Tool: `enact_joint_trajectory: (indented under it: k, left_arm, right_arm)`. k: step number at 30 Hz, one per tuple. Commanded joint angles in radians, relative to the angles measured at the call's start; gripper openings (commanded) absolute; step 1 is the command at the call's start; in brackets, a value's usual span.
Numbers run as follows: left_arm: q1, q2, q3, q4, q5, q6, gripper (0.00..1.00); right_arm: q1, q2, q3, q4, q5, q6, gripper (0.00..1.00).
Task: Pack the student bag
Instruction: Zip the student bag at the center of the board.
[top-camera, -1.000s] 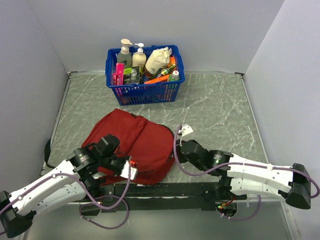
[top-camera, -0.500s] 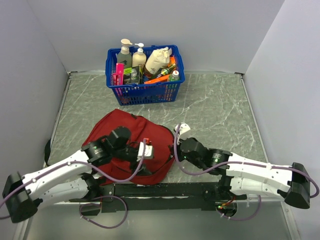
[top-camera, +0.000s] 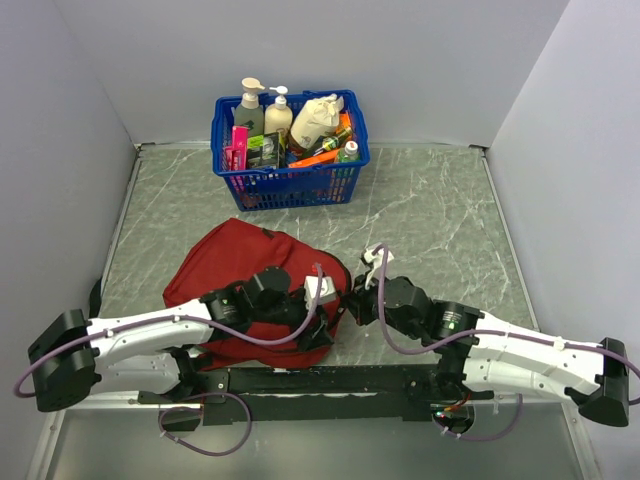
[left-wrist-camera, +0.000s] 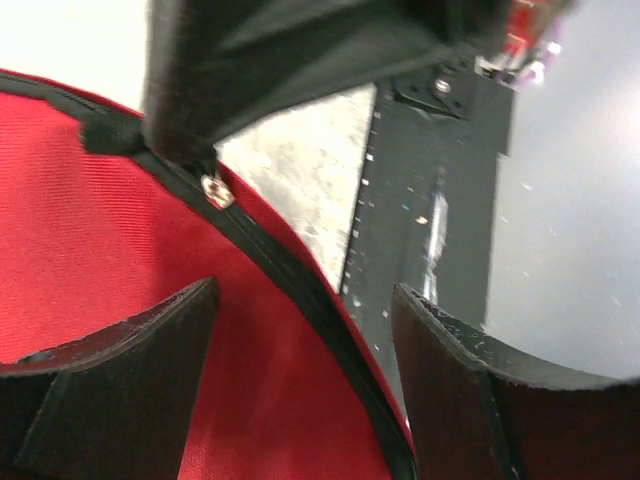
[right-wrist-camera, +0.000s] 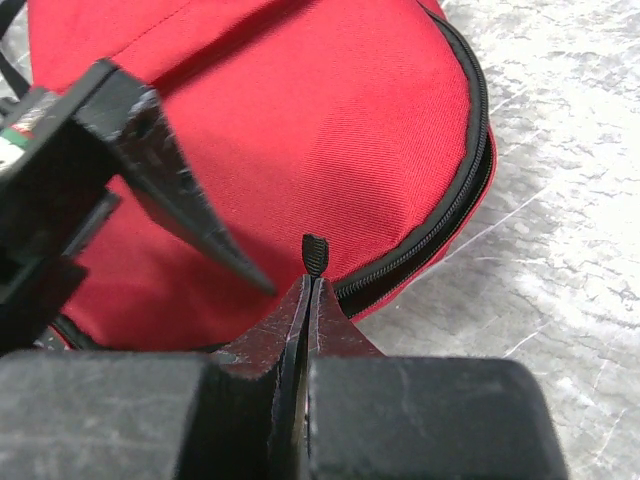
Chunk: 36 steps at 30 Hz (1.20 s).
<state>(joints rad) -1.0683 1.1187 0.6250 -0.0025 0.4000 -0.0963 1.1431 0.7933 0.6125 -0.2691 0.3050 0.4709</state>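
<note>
Your student bag (top-camera: 235, 265), dark red with black zipper trim, lies flat on the table (top-camera: 430, 210) just ahead of the arm bases, left of centre. At its right edge your right pincer (right-wrist-camera: 309, 288) is clenched on the black zipper pull (right-wrist-camera: 314, 250), whose tip pokes up between the fingers. Your left pincer (left-wrist-camera: 300, 300) is released, its fingers spread either side of the zipper seam (left-wrist-camera: 285, 285). Well behind, by the far wall, stands a blue basket (top-camera: 290, 188) of bottles.

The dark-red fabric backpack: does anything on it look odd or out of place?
Nothing stands out. The dark-red fabric backpack looks undamaged, its black zipper partly open; the right gripper pinches the small black pull tab.
</note>
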Motion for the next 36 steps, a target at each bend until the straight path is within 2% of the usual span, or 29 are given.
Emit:
enact_joint_trajectory:
  k: [1, 3, 5, 6, 7, 9, 10, 13, 18, 25, 29, 32, 36]
  left_arm:
    - [-0.042, 0.038, 0.008, 0.088, -0.133, -0.063, 0.74]
    - [-0.062, 0.062, 0.016, 0.105, -0.150, -0.051, 0.71]
    - [-0.067, 0.076, 0.016, 0.113, -0.159, -0.028, 0.60]
    - [-0.067, 0.079, 0.016, 0.114, -0.158, -0.016, 0.54]
    - [-0.067, 0.084, 0.018, 0.114, -0.155, -0.008, 0.41]
    - [-0.067, 0.084, 0.024, 0.114, -0.095, 0.029, 0.29]
    - [-0.068, 0.082, 0.027, 0.116, -0.064, 0.049, 0.18]
    - [-0.076, 0.079, 0.054, 0.092, 0.025, 0.139, 0.01]
    - [-0.127, 0.063, 0.094, 0.004, 0.163, 0.274, 0.01]
    - [-0.150, -0.013, 0.105, -0.252, 0.327, 0.529, 0.01]
    - [-0.171, -0.022, 0.123, -0.405, 0.338, 0.735, 0.01]
    - [-0.174, -0.030, 0.130, -0.473, 0.346, 0.791, 0.01]
    - [-0.174, -0.053, 0.110, -0.510, 0.332, 0.849, 0.01]
  right_arm:
    - [0.007, -0.042, -0.020, 0.059, -0.004, 0.021, 0.00]
    - [0.007, -0.049, -0.033, 0.062, -0.007, 0.025, 0.00]
    - [0.007, -0.054, -0.039, 0.067, -0.009, 0.028, 0.00]
    - [0.007, -0.052, -0.042, 0.070, -0.012, 0.025, 0.00]
    - [0.006, -0.051, -0.040, 0.070, -0.009, 0.022, 0.00]
    - [0.006, -0.037, -0.034, 0.058, 0.023, 0.017, 0.00]
    - [0.000, -0.029, -0.031, 0.054, 0.040, 0.014, 0.00]
    - [-0.041, -0.005, -0.017, 0.044, 0.078, 0.006, 0.00]
    - [-0.135, 0.046, 0.016, 0.085, 0.059, -0.044, 0.00]
    - [-0.270, 0.178, 0.076, 0.174, -0.006, -0.121, 0.00]
    - [-0.321, 0.328, 0.163, 0.223, -0.026, -0.140, 0.00]
    - [-0.384, 0.388, 0.226, 0.191, 0.034, -0.138, 0.00]
    - [-0.476, 0.351, 0.234, 0.171, 0.071, -0.130, 0.00]
